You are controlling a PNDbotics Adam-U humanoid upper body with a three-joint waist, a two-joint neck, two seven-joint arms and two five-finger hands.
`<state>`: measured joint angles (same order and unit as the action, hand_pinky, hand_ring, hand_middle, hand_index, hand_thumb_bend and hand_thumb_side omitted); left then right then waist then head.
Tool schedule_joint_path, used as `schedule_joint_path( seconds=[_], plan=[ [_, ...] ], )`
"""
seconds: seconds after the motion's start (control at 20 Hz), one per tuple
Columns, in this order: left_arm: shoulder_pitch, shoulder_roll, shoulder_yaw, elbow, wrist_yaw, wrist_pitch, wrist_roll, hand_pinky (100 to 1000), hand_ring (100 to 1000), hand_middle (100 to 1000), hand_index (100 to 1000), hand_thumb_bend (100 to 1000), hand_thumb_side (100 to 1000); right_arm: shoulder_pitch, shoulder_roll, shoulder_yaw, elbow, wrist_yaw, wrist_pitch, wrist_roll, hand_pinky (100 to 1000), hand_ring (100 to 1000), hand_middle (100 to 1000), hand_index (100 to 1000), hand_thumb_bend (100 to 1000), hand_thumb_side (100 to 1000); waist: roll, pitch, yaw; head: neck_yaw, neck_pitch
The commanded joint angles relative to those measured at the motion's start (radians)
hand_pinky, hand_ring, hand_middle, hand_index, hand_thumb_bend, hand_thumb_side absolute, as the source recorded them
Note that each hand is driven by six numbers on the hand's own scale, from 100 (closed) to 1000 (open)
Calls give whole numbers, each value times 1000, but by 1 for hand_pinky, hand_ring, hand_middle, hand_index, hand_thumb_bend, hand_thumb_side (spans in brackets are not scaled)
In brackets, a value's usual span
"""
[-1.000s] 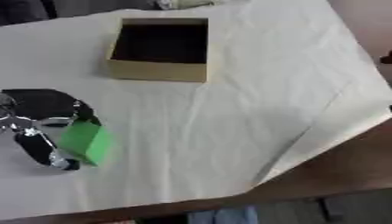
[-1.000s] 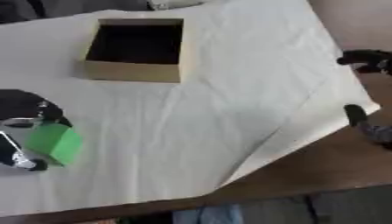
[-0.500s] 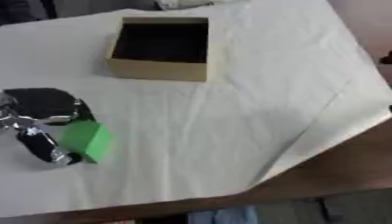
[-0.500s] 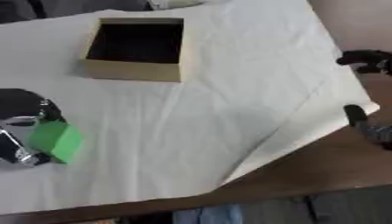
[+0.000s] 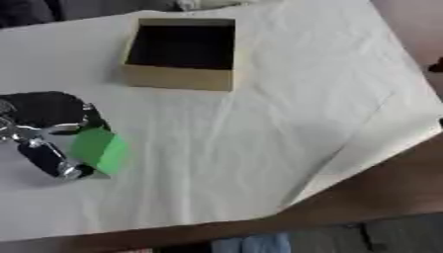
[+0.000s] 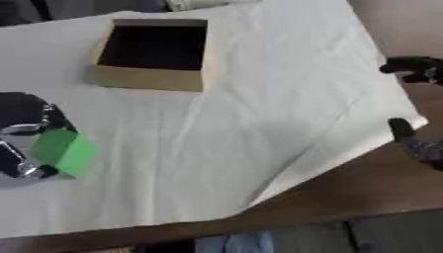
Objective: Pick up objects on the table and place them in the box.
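A green block (image 5: 99, 149) is held in my left hand (image 5: 41, 129) at the left side of the white cloth, thumb and fingers curled round it, just above the cloth. The open cardboard box (image 5: 182, 53) stands at the upper middle, well up and right of the block, and looks dark and empty inside. My right hand (image 6: 415, 108) shows at the right edge beyond the cloth, holding nothing; its fingers look relaxed.
A white cloth (image 5: 259, 113) covers most of the brown table (image 5: 380, 197), with a folded corner at the right. The table's front edge runs along the bottom.
The left hand with the green block has risen slightly and drifted a little to the right. The right hand has not moved.
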<state>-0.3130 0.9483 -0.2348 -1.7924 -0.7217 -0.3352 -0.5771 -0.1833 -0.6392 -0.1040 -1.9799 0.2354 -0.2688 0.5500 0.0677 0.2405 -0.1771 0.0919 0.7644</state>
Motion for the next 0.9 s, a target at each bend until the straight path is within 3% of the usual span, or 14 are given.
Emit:
schedule_joint_path(
  seconds=[0.05,0.4,0.9],
  plan=[
    [-30,66,43,-53,33,9,-3,621,467,407,644,100,330,-3,-30,-3,-20,-3,-3,3,886,1000,887,1000,100,162,-2,-19,-2,-2,5],
    [-157,85,87,-45,113,46,-13,624,468,408,645,100,319,-5,-33,5,-20,-8,-5,11,886,1000,887,1000,100,164,1,-26,-9,-1,0],
    [-402,-50,99,183,40,100,-17,636,476,416,649,100,314,-23,-24,24,-20,-23,-10,30,885,1000,885,1000,100,176,4,-26,-44,2,-18]
  ],
)
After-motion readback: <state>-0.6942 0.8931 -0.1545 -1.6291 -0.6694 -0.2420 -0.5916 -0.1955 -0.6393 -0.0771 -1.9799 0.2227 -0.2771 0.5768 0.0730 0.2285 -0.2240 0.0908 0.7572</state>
